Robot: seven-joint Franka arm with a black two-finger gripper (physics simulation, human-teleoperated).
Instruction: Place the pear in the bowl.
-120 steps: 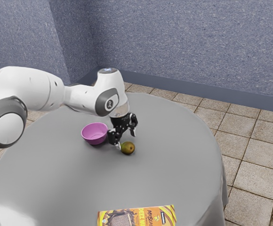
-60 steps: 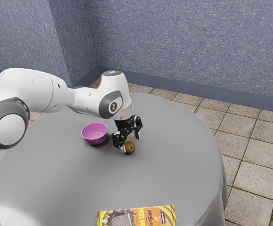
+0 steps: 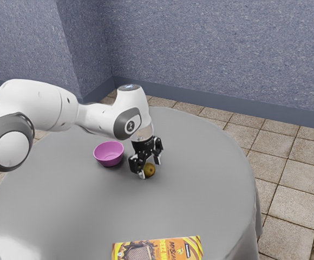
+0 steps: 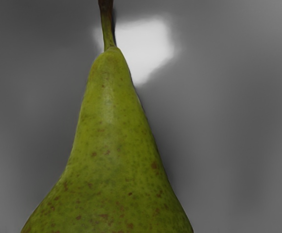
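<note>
At the exterior view's left, the white arm (image 3: 44, 105) reaches over the grey round table (image 3: 81, 216). Next comes the pink bowl (image 3: 109, 153), which stands upright near the hand, on the side from which the arm comes.

Then there is the black gripper (image 3: 149, 168), low over the table and pointing down. Its two fingers (image 3: 142, 174) stand apart, so I believe that it is open and does not hold anything.

The pear (image 3: 150, 170) lies on the table, outside the bowl, just under the hand and between the fingertips. In the exterior view its thick end looks toward the right, with one finger partly in front of it. From the wrist it is seen lying on its side: the thick body is nearest the hand, and the narrow neck with the stem (image 4: 106, 26) points away from it.

In my opinion, the next move must be to close across the width of the pear, not along its length. If the grip takes the sloping neck, the fruit could slip. Well apart lies a yellow-orange packet (image 3: 158, 250).
</note>
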